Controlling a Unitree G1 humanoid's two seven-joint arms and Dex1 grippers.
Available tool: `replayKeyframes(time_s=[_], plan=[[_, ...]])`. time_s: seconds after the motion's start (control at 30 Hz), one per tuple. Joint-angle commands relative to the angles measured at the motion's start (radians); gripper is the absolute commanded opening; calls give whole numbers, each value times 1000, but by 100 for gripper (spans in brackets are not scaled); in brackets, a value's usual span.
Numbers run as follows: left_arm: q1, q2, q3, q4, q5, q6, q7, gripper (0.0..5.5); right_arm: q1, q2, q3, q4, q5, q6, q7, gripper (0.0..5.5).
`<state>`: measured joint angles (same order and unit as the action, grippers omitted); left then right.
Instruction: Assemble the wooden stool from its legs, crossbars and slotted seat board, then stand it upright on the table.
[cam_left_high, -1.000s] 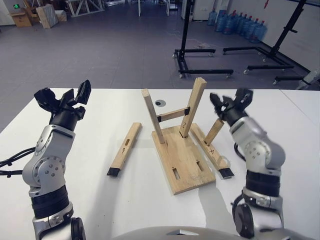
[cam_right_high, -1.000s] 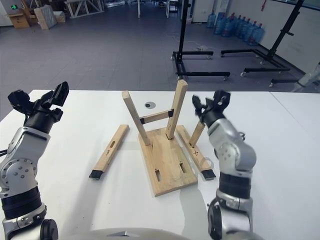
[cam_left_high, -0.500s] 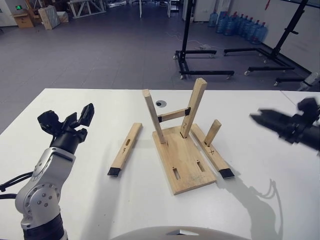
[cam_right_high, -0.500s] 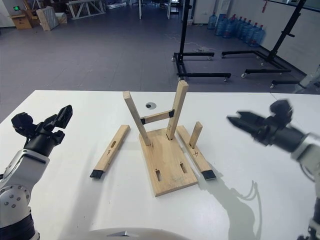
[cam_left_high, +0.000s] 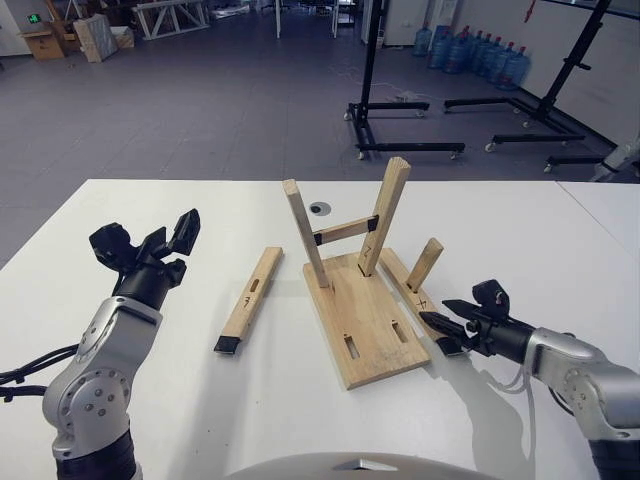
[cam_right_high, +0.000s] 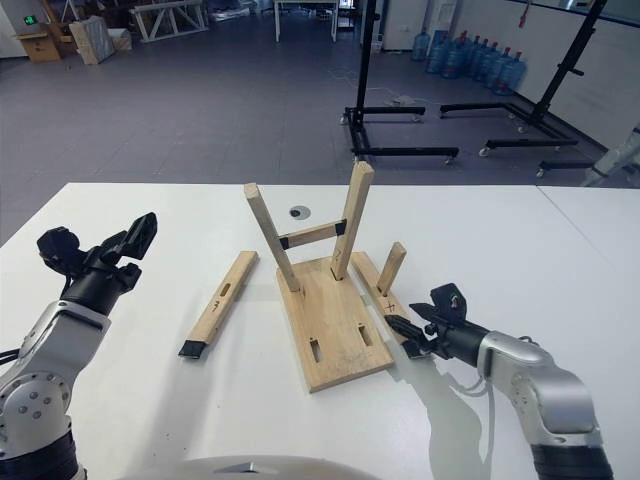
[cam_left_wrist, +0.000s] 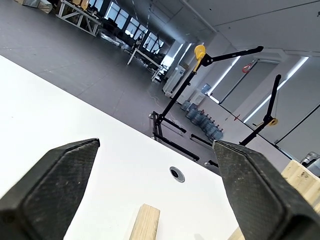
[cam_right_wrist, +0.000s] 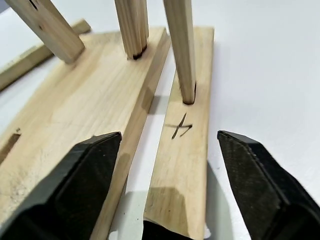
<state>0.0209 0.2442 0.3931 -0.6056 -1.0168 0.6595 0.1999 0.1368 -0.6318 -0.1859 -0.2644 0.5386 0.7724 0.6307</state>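
Where the seat board (cam_left_high: 365, 325) lies flat on the table (cam_left_high: 290, 400), two legs (cam_left_high: 303, 230) stand in it, crossbar (cam_left_high: 345, 231) between them; right gripper (cam_left_high: 436, 312) low by the lying leg's (cam_left_high: 425, 298) capped end. Left wrist view: left gripper (cam_left_wrist: 152, 190) spread wide above the table. Right wrist view: fingers (cam_right_wrist: 92, 172) wide, either side of that leg.

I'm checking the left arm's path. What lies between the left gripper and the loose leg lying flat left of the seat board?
Nothing: in the left eye view, only bare white table separates the open left gripper from the loose leg.
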Motion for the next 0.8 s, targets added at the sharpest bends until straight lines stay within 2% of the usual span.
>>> replayKeyframes(time_s=[0.03,0.07,0.37,0.8], plan=[[1,-5,-15,-7,2,-6,8,416,-25,26,40,36,-62,-36,-44,444],[2,-6,-18,-9,4,-7,7,416,-30,30,51,43,-77,-46,-52,464],[-2,-7,-35,-3,10,-18,4,416,-29,42,112,89,-167,-106,-61,464],[-10,-1,-47,15,28,-33,-21,416,3,34,132,96,-219,-136,-60,245]])
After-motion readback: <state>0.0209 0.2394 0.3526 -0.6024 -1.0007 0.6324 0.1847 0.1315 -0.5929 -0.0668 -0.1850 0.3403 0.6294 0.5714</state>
